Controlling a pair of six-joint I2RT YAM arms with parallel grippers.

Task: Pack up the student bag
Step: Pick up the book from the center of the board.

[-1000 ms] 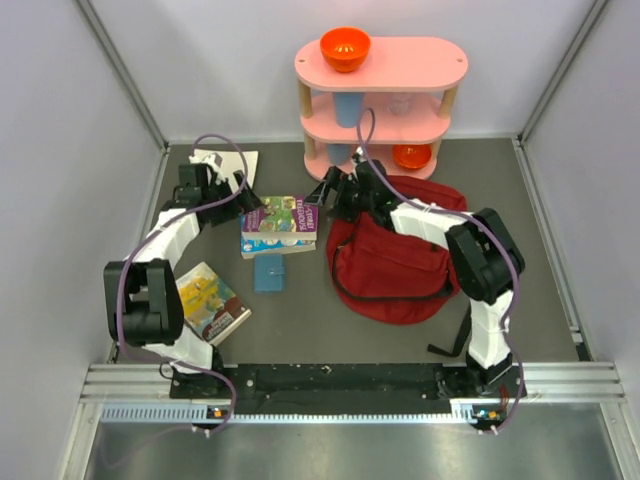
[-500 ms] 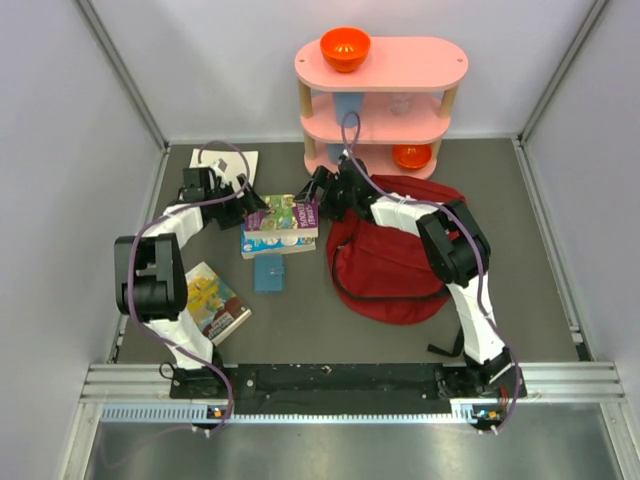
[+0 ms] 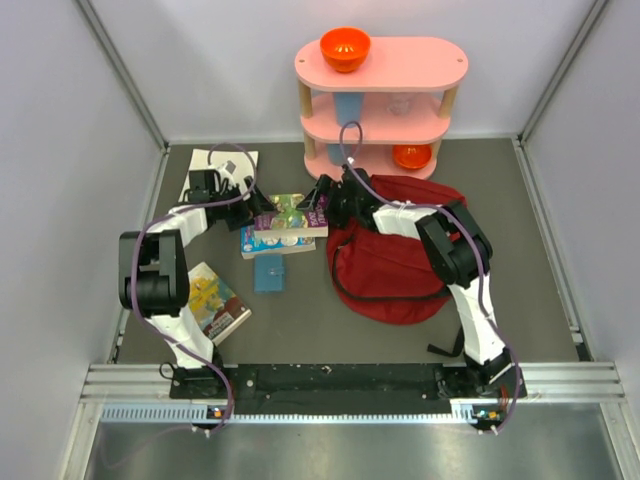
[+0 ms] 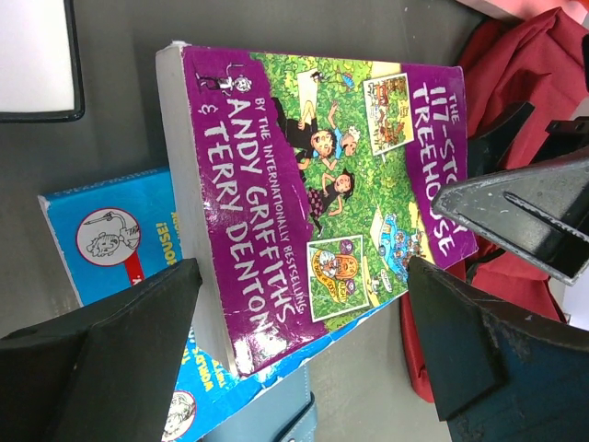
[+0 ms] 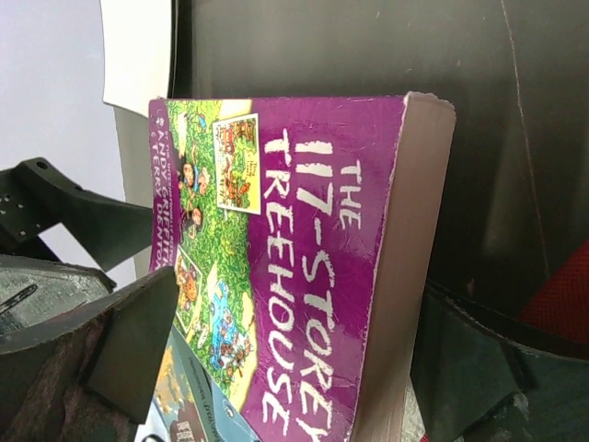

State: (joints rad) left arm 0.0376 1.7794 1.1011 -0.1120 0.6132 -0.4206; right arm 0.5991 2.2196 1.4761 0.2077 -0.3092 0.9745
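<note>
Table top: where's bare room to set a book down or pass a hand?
Bare mat lies between the student bag and the right wall, and in front, between the blue case and the near rail. Crowded: around the purple Treehouse book, flanked by the left gripper and the right gripper, both open.

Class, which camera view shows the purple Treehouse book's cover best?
Left wrist: the purple book fills the frame, title and authors readable. Right wrist shows mainly its title end. The top view shows it small.

White arms (image 3: 185, 222), black joints (image 3: 150, 275), purple cables (image 3: 226, 147), dark pincers (image 4: 304, 267) (image 5: 302, 281).
</note>
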